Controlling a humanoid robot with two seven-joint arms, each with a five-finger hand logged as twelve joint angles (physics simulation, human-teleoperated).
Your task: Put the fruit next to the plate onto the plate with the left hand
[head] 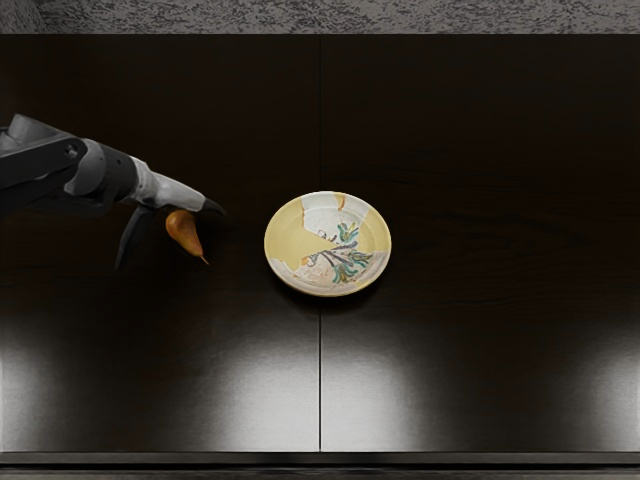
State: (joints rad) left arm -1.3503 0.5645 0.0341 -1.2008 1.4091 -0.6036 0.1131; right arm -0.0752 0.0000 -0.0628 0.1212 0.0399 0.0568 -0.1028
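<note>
Your left robot hand (168,203) is hovering with fingers spread, straddling the small orange-brown pear (184,232) just beneath it on the dark bench (450,350). You're setting up the grasp. Next you'll be closing, lifting and carrying to the yellow patterned ceramic plate (285,225) beyond its thumb.

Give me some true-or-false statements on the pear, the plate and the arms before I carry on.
1. The pear rests on the plate. False: it is left of the plate, apart from it.
2. The plate carries no fruit. True.
3. The left hand is right at the pear. True.
4. The right arm reaches over the plate. False: only the left arm shows, coming in from the left edge.
5. The plate is plain white. False: it is yellow and white with a painted plant pattern.
</note>
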